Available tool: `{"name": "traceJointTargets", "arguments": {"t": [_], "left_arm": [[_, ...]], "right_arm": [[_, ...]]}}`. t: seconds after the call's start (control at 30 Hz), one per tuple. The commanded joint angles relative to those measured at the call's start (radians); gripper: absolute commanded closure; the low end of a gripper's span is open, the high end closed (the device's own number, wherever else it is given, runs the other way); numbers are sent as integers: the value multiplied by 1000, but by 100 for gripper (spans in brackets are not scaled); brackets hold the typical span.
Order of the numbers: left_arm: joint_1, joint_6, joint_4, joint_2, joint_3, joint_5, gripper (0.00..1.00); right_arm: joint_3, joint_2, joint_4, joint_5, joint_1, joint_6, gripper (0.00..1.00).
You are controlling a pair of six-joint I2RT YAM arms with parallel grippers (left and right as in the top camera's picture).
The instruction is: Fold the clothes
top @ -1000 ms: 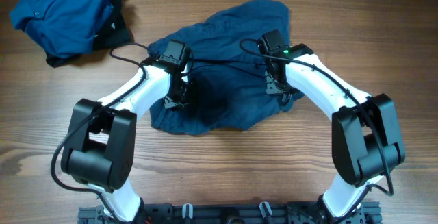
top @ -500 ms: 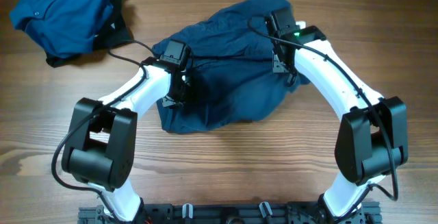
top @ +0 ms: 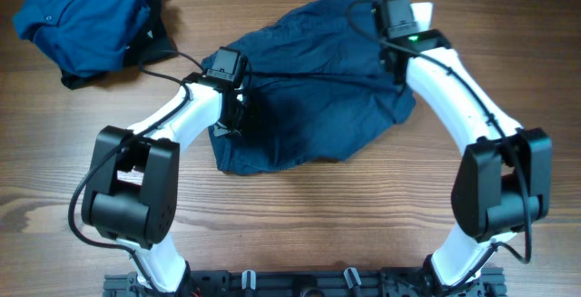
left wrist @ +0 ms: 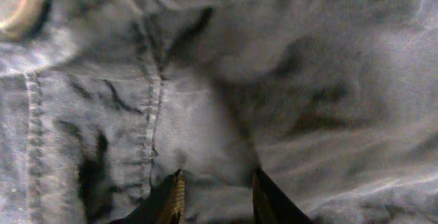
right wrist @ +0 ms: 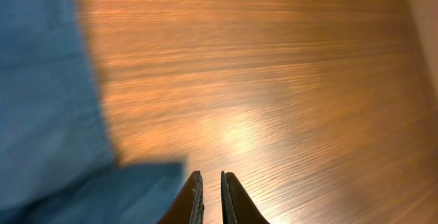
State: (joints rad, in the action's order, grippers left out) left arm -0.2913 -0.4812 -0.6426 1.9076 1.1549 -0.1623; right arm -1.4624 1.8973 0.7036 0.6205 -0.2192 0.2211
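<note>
Navy shorts (top: 309,106) lie in the upper centre of the overhead view, spread loosely on the wooden table (top: 290,224). They are rumpled, with an uneven outline, no crisp edge and no clean fold line visible. The brighter blue buttoned shirt (top: 77,20) sits heaped in the upper left corner, well apart from the shorts and not being handled by either arm. The left gripper (left wrist: 215,190) is pressed down onto the shorts near their left edge. Its wrist view is filled with cloth, with a stitched seam (left wrist: 154,114) running down the frame and a metal button (left wrist: 17,1) at upper left. Its jaws stand a little apart with a hump of fabric between them, but I cannot tell whether they pinch that hump or only straddle it. The right gripper (right wrist: 211,196) is at the upper right edge of the shorts; its fingers are all but together, with only a slit between them and nothing in it. Bare wood lies ahead of it and blue cloth is off to the left of that frame. Judgement: early going — the shorts look at most partly flattened, and the actual folding of both garments is left to do.
</note>
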Motion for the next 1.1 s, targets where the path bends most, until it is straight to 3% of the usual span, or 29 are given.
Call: {"name": "traceJointTargets", "arguments": {"t": [0.0, 0.13, 0.17, 0.27, 0.4, 0.47, 0.5, 0.53, 0.73, 0.8, 0.87, 1.07], "left_arm": [[25, 2, 3, 79, -24, 63, 68], [25, 2, 5, 79, -24, 59, 68], [25, 2, 7, 79, -24, 59, 68], [25, 2, 8, 79, -24, 55, 67], [25, 3, -5, 79, -24, 55, 67], [25, 6, -10, 79, -24, 56, 66], [25, 6, -12, 79, -24, 55, 67], [25, 6, -14, 79, -24, 55, 66], [25, 6, -16, 79, -24, 55, 67], [25, 6, -16, 79, -24, 55, 67], [25, 6, -16, 79, -24, 55, 67], [25, 6, -23, 79, -24, 55, 67]], "right_arm": [[-24, 14, -7, 41, 78, -37, 90], [-27, 10, 101, -122, 128, -10, 96], [-27, 10, 125, -179, 129, 15, 91], [-26, 8, 180, -339, 129, 79, 61], [-26, 7, 237, -540, 129, 104, 48], [-26, 0, 269, -606, 129, 102, 30], [-26, -9, 288, -627, 130, 100, 14], [-26, -19, 303, -645, 130, 99, 11], [1, -146, 374, -715, 130, 92, 6], [48, -194, 364, -715, 130, 80, 0], [116, -230, 345, -715, 130, 68, 0], [373, -253, 124, -777, 134, 66, 0]]}}
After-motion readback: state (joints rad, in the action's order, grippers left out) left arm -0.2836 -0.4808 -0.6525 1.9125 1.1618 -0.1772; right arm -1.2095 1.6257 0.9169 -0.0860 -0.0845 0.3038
